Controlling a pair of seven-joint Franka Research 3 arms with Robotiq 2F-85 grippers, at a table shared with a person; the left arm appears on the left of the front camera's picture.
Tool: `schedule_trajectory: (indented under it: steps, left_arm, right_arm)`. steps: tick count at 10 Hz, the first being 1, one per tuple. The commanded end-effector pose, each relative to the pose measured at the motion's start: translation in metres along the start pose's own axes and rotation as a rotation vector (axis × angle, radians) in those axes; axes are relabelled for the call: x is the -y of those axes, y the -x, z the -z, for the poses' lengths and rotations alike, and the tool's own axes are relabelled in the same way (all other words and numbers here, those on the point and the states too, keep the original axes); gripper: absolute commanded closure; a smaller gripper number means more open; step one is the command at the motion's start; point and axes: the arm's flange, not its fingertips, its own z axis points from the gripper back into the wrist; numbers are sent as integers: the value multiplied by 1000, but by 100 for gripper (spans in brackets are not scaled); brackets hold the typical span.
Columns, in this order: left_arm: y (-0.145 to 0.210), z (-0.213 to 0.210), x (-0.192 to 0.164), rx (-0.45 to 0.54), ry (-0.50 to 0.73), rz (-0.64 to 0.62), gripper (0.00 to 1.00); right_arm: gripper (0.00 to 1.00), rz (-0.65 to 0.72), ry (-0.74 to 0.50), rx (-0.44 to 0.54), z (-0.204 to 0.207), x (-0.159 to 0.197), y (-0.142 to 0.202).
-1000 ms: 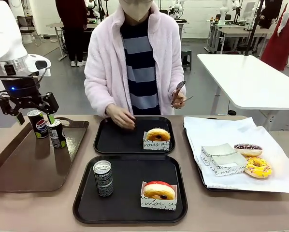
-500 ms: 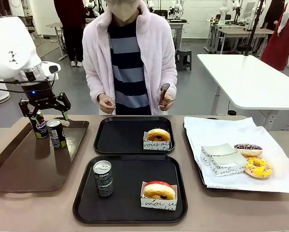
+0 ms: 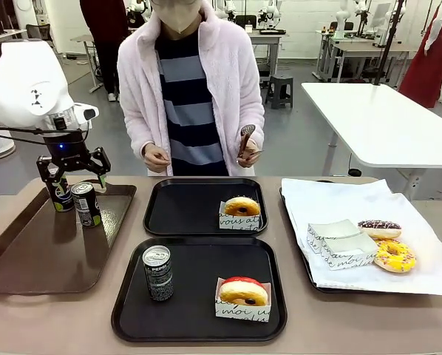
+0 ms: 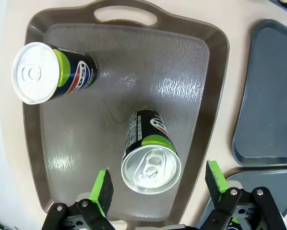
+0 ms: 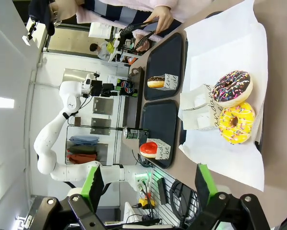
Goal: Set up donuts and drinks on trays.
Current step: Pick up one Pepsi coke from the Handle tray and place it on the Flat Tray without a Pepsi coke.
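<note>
- Left pincer (image 3: 73, 176): jaws spread as wide as I see them go, nothing held. It hangs over the far end of the brown tray (image 3: 36, 259), above two cans.
- On its wrist camera the nearer can (image 4: 150, 155) sits in the gap between the green pads (image 4: 102, 187), lower down and clear of both. The other can (image 4: 50, 72) stands well off, toward the handle cutout (image 4: 125, 13).
- Right pincer (image 5: 148, 175): also spread and empty, with its camera looking at the paper-lined tray (image 5: 220, 43).
- Task items: the third can (image 3: 158, 272) is upright at the left of the near black tray (image 3: 199, 318). The red-iced donut (image 3: 243, 291) sits in its sleeve at that tray's front right.
- The plain donut (image 3: 242, 207) sits in a sleeve at the near right corner of the far black tray (image 3: 177, 218).
- Hard to see: from the front, one finger overlaps the other can, so I can't tell if they touch. It is probably well clear of it.
- Both the brown tray's left side and the paper-lined tray's right side run off the front picture.
- The right wrist picture is rolled sideways, and anything past the two sprinkled donuts (image 5: 234, 122) is small.
- Room: the far black tray is bare left of its donut. The near one has a bare strip between can and donut. The two black trays lie almost edge to edge.
- The person stands at the far edge with both hands off the table, one holding tongs (image 3: 245, 137).
</note>
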Motion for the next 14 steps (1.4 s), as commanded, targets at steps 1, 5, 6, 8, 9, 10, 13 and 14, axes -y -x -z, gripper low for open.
schedule_trajectory:
  steps: [1, 5, 6, 8, 9, 10, 13, 14]
  left_arm:
    - [-10, 10, 2, -29, -3, 9, 0]
    - [-6, 28, -3, -19, -27, 72, 0]
    - [-4, 31, -5, -20, -25, 88, 0]
    - [-1, 37, -8, -26, -19, 120, 0]
    - [-1, 39, -8, -22, -19, 131, 0]
    - [-1, 42, -8, -17, -21, 139, 0]
    - [1, 45, -7, 5, -19, 158, 0]
    - [1, 45, -7, -3, -16, 162, 0]
  right_arm:
    - [0, -7, -4, 6, 1, 1, -1]
    - [0, -7, -4, 6, 1, 1, -1]
    - [0, -7, -4, 6, 1, 1, -1]
    - [0, -7, -4, 6, 1, 1, -1]
    - [0, -7, -4, 6, 1, 1, -1]
    - [0, -7, -4, 6, 1, 1, -1]
    - [0, -7, -4, 6, 1, 1, -1]
    - [0, -7, -4, 6, 1, 1, -1]
